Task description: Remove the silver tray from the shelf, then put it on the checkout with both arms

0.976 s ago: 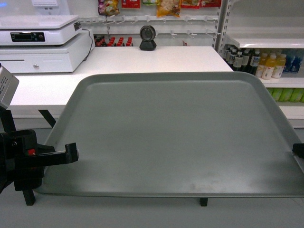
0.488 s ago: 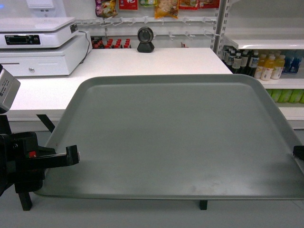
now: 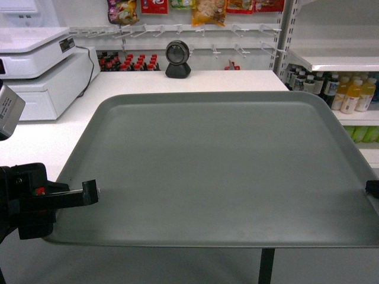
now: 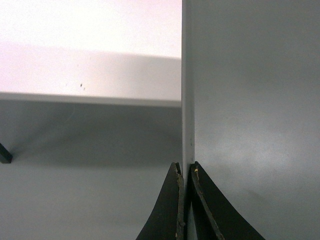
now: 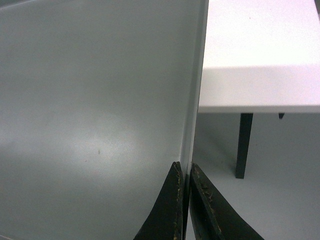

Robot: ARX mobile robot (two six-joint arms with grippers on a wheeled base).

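From the head camera, the silver tray (image 3: 219, 165) is filling most of the picture, hanging level in the air with its far edge reaching over the near part of the white checkout (image 3: 177, 80). The left gripper (image 3: 90, 192) is pinching the tray's left rim near the front corner, and only a sliver of the right gripper (image 3: 372, 188) is peeking in at the right rim (too little showing here to judge its grip). A cash register (image 3: 35, 65) is sitting on the counter's left end, a small black scanner (image 3: 177, 59) is standing at its back edge, and bottled drinks (image 3: 343, 92) are lining a shelf (image 3: 334, 59) to the right.

In the left wrist view, the left gripper (image 4: 186, 172) is clamping its two dark fingers (image 4: 172, 210) onto the tray's thin rim (image 4: 187, 100), with the checkout's edge (image 4: 90, 80) lying below and beyond.

In the right wrist view, the right gripper (image 5: 184, 170) is likewise squeezing the tray's rim (image 5: 197, 90) between both fingers (image 5: 207, 210), the tray surface (image 5: 90, 110) spreading left and the counter (image 5: 260, 50) with its dark leg (image 5: 243, 145) lying to the right.
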